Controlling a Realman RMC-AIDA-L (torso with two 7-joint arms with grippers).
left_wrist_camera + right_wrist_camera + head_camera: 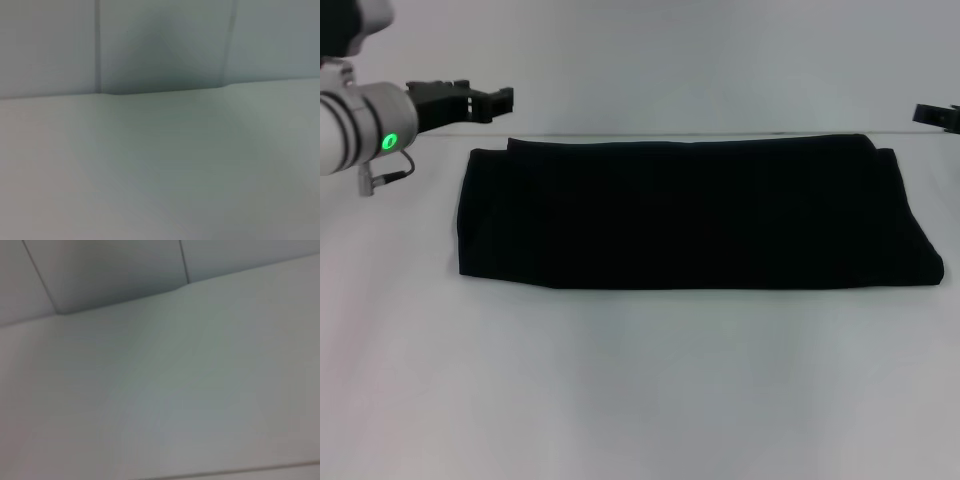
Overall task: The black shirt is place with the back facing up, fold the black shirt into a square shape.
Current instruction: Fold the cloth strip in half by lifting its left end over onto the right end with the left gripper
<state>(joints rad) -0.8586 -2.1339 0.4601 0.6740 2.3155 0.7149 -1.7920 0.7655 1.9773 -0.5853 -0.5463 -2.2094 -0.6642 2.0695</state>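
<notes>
Across the far half of the white table lies the black shirt, already folded into a long flat band that runs from left to right, its back edge close to the table's far edge. No lettering shows on the upper face. At the right end, and along the back-left corner, a second layer peeks out from under the top one, so the band is at least two layers thick. It looks soft, light and limp: it will sag and drape if lifted by one point, and the layers may slide over each other, so a pinch should catch every layer at an end edge, best at both corners of one short end, to carry that end over toward the other. The cloth is not fragile, but dragging it could wrinkle or unfold it. The left gripper hangs above the table just beyond the shirt's back-left corner, clear of the cloth, its fingers slightly apart with nothing between them. The right gripper shows only as a dark tip at the right edge, near the shirt's back-right corner and not touching it; whether it is apart or together I cannot tell. Both wrist views show only bare table and wall. No containers are in sight.
</notes>
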